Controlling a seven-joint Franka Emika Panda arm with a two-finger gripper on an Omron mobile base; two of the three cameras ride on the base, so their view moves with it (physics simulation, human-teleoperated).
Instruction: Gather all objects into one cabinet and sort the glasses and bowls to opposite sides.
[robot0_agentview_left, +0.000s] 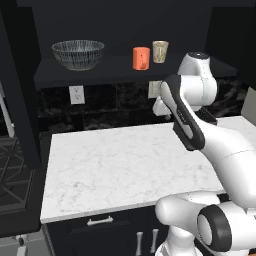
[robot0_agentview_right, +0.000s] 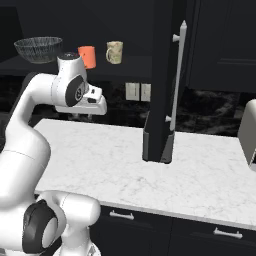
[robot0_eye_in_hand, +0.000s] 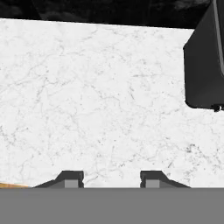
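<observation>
Our end effector (robot0_eye_in_hand: 111, 178) hangs spread and empty over the counter (robot0_eye_in_hand: 87, 96); we should lift toward the orange cup (robot0_agentview_left: 141, 58) at twelve o'clock.

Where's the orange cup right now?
The orange cup stands on the dark cabinet shelf, between the grey striped bowl to its left and the beige cup close on its right.
</observation>
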